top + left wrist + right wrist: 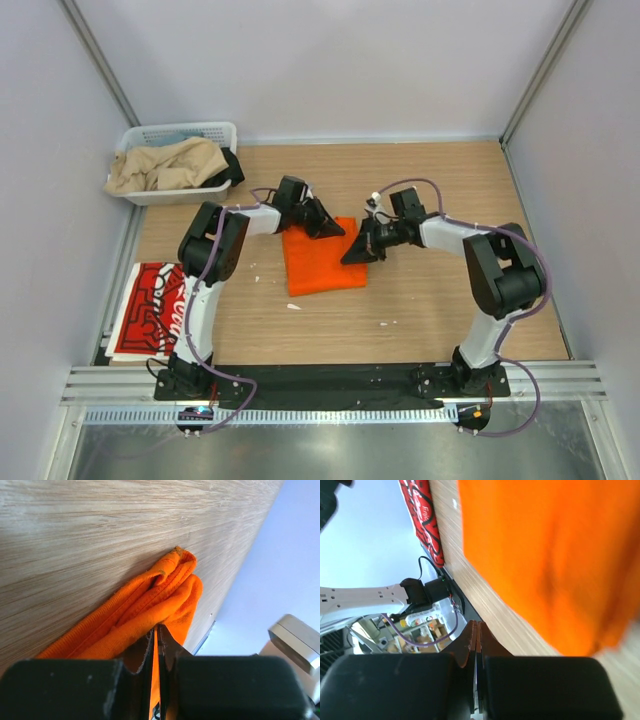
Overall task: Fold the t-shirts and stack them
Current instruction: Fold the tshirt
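The orange t-shirt (322, 265) lies folded in a rough rectangle at the middle of the table. My left gripper (324, 225) is at its far edge, shut on a fold of the orange cloth (150, 605); cloth shows between the jaws of the left gripper (158, 627). My right gripper (361, 250) is at the shirt's right edge, shut, with nothing seen between the jaws of the right gripper (477, 624); the orange shirt (545, 555) fills the upper right of the view beyond it. The red t-shirt with white lettering (150, 305) lies flat at the table's left edge and shows in the right wrist view (425, 515).
A white slatted basket (215, 132) holding beige and dark cloth (165, 165) stands at the back left. Small white scraps (293, 306) lie on the wood in front of the orange shirt. Walls close in the table on three sides.
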